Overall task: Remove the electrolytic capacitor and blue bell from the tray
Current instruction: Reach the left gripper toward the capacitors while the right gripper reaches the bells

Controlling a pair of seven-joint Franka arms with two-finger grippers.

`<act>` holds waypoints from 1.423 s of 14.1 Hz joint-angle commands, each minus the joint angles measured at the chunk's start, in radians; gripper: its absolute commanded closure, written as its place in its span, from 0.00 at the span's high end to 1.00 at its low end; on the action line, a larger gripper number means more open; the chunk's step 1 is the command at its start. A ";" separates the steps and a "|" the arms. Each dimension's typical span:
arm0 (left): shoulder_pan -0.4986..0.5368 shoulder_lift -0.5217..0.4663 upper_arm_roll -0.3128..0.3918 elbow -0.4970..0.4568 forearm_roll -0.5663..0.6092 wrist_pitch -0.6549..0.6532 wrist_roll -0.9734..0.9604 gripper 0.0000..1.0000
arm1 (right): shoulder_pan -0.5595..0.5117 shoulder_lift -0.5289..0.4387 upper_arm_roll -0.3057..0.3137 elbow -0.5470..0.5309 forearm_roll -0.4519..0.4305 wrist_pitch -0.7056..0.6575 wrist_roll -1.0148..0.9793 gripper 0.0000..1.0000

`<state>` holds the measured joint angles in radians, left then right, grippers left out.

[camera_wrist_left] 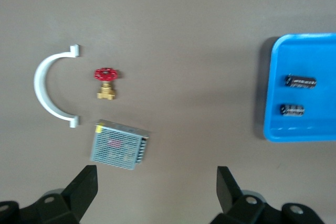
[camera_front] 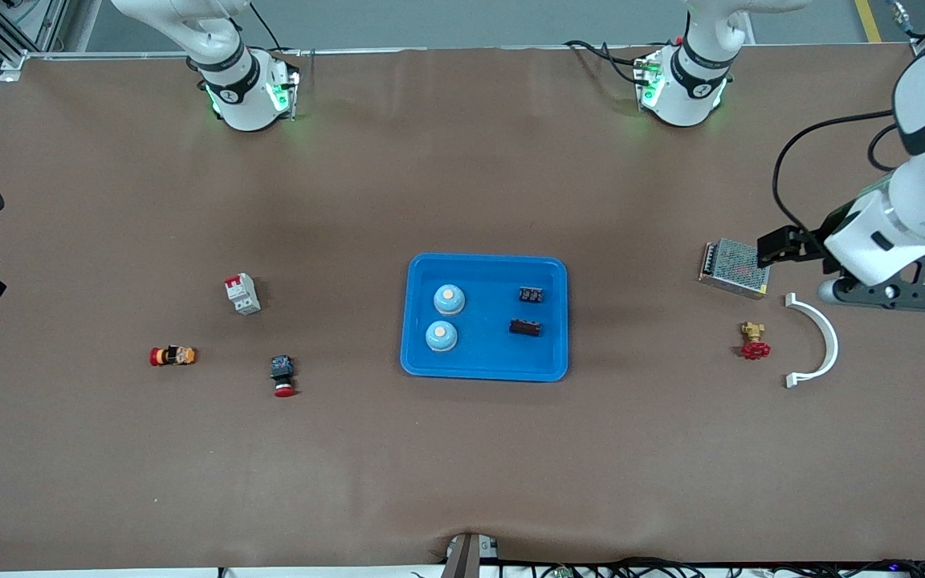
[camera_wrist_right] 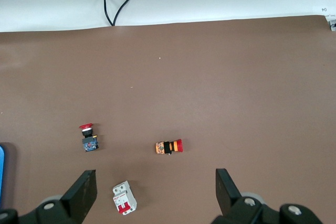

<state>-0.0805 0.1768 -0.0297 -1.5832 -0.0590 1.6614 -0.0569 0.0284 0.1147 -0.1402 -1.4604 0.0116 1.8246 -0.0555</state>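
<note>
Breaker (camera_front: pixel 242 294), two red pushbuttons (camera_front: pixel 282 376) (camera_front: pixel 173 356); mesh box (camera_front: pixel 734 268), valve (camera_front: pixel 753 340), white clamp (camera_front: pixel 818 339)

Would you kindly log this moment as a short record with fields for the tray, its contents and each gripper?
tray: blue tray at the table's middle
bells: two bells in the tray, toward the right arm's end
capacitors: two capacitors in the tray, toward the left arm's end
left gripper: open, empty, over the mesh-covered box
right gripper: open, empty, over the circuit breaker
</note>
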 commanded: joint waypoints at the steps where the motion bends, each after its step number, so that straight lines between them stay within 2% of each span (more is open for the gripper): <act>1: -0.016 0.021 -0.006 -0.031 -0.041 0.026 -0.181 1.00 | -0.015 0.011 0.008 0.009 0.007 -0.011 -0.003 1.00; 3: -0.048 0.064 -0.013 -0.023 -0.094 0.049 -0.462 1.00 | -0.018 0.013 0.008 -0.003 0.008 -0.037 -0.004 1.00; 7: -0.142 0.148 -0.021 -0.027 -0.067 0.181 -0.840 1.00 | 0.037 0.022 0.010 -0.011 0.008 -0.036 0.002 1.00; 9: -0.183 0.181 -0.021 -0.024 -0.055 0.208 -0.935 1.00 | 0.099 0.029 0.011 -0.009 0.010 -0.033 0.006 1.00; 14: -0.228 0.202 -0.026 -0.024 -0.119 0.311 -1.131 1.00 | 0.270 0.124 0.011 0.003 0.011 0.005 0.230 1.00; 19: -0.287 0.265 -0.024 -0.026 -0.108 0.377 -1.406 1.00 | 0.375 0.258 0.011 0.002 0.161 0.099 0.339 1.00; 20: -0.309 0.286 -0.019 -0.026 -0.105 0.389 -1.473 1.00 | 0.393 0.287 0.013 0.002 0.166 0.114 0.367 1.00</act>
<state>-0.3619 0.4273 -0.0572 -1.6130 -0.1613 2.0187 -1.4229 0.3935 0.3490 -0.1178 -1.4786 0.1386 1.9151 0.2530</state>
